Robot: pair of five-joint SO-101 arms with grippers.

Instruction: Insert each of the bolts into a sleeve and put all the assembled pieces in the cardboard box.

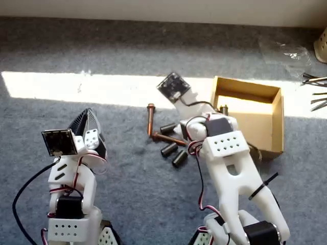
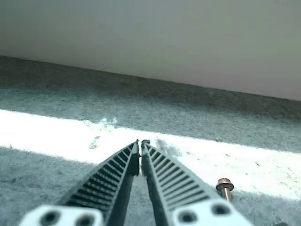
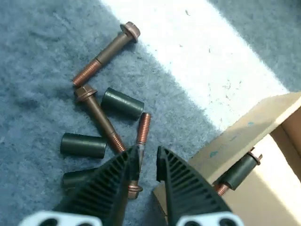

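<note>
The right pincer (image 3: pixel 148 150), jaws a little parted and empty, hangs over a loose bolt (image 3: pixel 142 126) on the table (image 3: pixel 28 70), apparently lined up to take it for the sleeve (image 3: pixel 122 103) lying just beside. One assembled piece (image 3: pixel 237 172) already lies in the cardboard box (image 3: pixel 235 136). The left pincer (image 2: pixel 141 142), clenched on nothing, sits well apart, likely so the pile is left free.

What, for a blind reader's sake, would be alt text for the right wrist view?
The right gripper, slightly open, hangs over three bolts and three sleeves on grey carpet. Beside them, a box holds one assembled piece.
</note>
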